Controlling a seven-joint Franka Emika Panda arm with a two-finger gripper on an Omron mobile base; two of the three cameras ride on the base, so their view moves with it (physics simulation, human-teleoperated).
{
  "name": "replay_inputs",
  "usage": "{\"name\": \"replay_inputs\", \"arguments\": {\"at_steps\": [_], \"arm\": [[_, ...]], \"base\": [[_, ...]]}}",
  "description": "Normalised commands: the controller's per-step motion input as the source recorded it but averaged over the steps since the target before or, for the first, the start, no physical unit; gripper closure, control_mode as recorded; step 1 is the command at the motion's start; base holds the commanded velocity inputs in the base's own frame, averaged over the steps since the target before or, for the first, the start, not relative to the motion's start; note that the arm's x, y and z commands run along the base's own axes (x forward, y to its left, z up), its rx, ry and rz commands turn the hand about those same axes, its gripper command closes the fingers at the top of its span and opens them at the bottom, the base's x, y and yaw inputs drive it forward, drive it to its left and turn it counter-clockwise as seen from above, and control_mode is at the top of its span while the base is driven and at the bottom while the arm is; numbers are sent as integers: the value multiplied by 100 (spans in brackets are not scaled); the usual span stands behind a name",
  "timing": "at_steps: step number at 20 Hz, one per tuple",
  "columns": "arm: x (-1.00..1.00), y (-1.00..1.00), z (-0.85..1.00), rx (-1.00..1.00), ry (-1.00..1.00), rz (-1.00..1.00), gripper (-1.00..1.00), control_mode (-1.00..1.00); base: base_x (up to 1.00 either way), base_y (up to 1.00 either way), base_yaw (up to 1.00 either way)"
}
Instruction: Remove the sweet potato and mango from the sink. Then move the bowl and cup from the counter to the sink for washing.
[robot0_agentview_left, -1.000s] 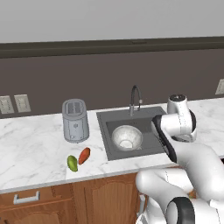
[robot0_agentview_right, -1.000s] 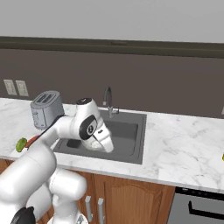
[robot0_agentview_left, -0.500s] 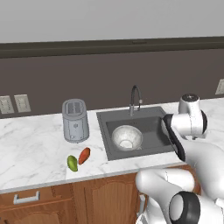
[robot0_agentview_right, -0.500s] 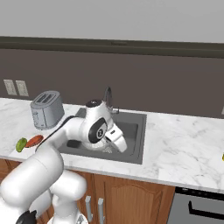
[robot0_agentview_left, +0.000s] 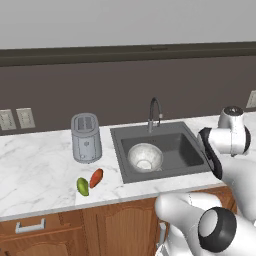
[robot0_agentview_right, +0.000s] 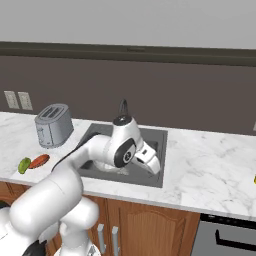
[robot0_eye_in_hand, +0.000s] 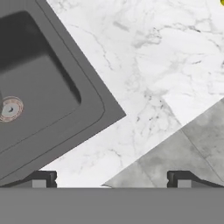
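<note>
The mottled whitish bowl (robot0_agentview_left: 145, 156) sits inside the dark sink (robot0_agentview_left: 187, 150), left of the middle. On the counter left of the sink lie the green mango (robot0_agentview_left: 82, 186) and the orange-red sweet potato (robot0_agentview_left: 96, 177), side by side. My gripper (robot0_agentview_right: 154, 167) hangs over the sink's right front rim, open, fingertips (robot0_eye_in_hand: 41, 178) wide apart with nothing between them. Below the hand are the sink's corner (robot0_eye_in_hand: 87, 105), its drain (robot0_eye_in_hand: 11, 108) and white marble. A sliver of the yellow cup (robot0_agentview_right: 254, 179) shows at the far right of the counter.
A grey toaster (robot0_agentview_left: 86, 137) stands on the marble left of the sink. The curved faucet (robot0_agentview_left: 154, 112) rises behind the basin. A dark backsplash wall runs behind the counter. Wooden cabinet doors and grey floor (robot0_eye_in_hand: 183, 157) lie below the counter's front edge.
The arm has swung to the right, from above the bowl toward the sink's right rim. The gripper stayed open. The bowl, mango and sweet potato have not moved.
</note>
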Motion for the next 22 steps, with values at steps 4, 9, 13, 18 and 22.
{"name": "replay_inputs", "arguments": {"at_steps": [4, 9, 13, 18, 22], "arm": [[0, -36, 15, 0, 0, 11, -100, -100], [1, -36, 20, 0, -1, 10, -100, -100], [5, -32, 15, 0, 0, 8, -100, -100], [3, -36, 8, 0, 0, 8, -100, -100], [2, -33, 5, 0, 0, 9, -100, -100]], "base": [[0, 0, 0], [0, 0, 0], [0, 0, 0], [0, 0, 0], [0, 0, 0]]}}
